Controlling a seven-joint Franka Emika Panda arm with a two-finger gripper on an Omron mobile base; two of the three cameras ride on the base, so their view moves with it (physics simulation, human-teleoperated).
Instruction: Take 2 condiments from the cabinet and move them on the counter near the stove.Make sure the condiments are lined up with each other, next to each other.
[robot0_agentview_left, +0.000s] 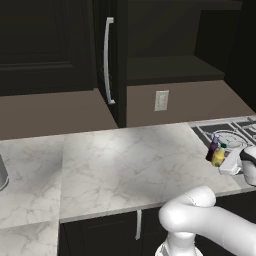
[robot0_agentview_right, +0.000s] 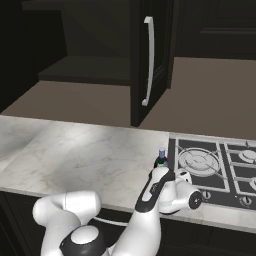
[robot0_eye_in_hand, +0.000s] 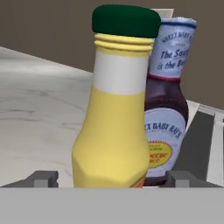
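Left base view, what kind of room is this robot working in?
Most likely a home kitchen, rendered rather than real: a white marble counter on dark base cabinets, a black gas stove with grates and burners, and a dark wall cabinet with a silver bar handle. Two condiment bottles stand beside the stove.

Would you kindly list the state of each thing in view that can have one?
Yellow bottle: upright on the counter, capped, between the fingers.
Dark bottle: upright, capped, just behind the yellow one.
Gripper: open around the yellow bottle.
Cabinet: door open.
Stove: unlit.
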